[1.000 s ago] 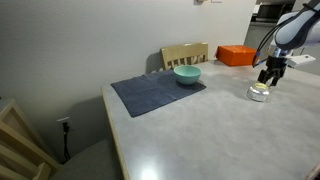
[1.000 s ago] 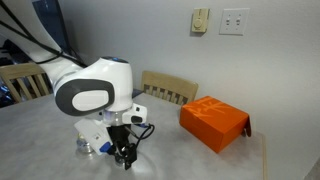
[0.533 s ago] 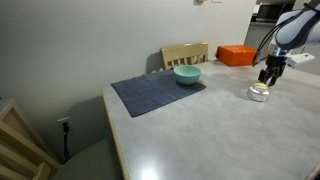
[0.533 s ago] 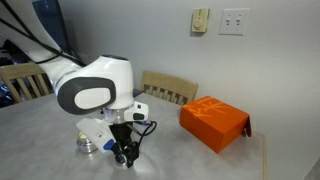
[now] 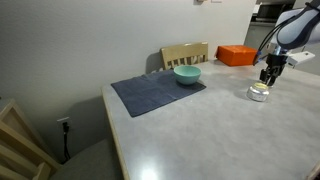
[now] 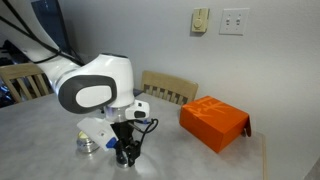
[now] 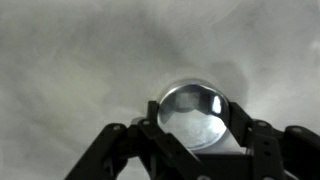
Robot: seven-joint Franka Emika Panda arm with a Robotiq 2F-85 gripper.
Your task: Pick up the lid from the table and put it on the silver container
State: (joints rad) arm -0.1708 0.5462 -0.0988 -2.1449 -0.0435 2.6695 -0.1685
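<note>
In the wrist view a round shiny lid (image 7: 190, 108) lies on the pale table, and my gripper (image 7: 196, 126) is shut on it, one dark finger on each side of its rim. In both exterior views the gripper (image 5: 270, 80) (image 6: 125, 157) reaches down to the tabletop right beside the silver container (image 5: 259, 92) (image 6: 88, 143), a small squat metal pot. The lid itself is hard to make out in the first exterior view but shows between the fingertips in the second.
A teal bowl (image 5: 187, 74) stands on a dark mat (image 5: 150, 93) near the table's far edge. An orange box (image 5: 236, 55) (image 6: 212, 122) sits at the table's end close to the arm. A wooden chair (image 5: 185, 53) (image 6: 170, 88) is pushed in behind the table.
The jaws have closed from wide open onto the lid. The arm has barely shifted beside the silver container.
</note>
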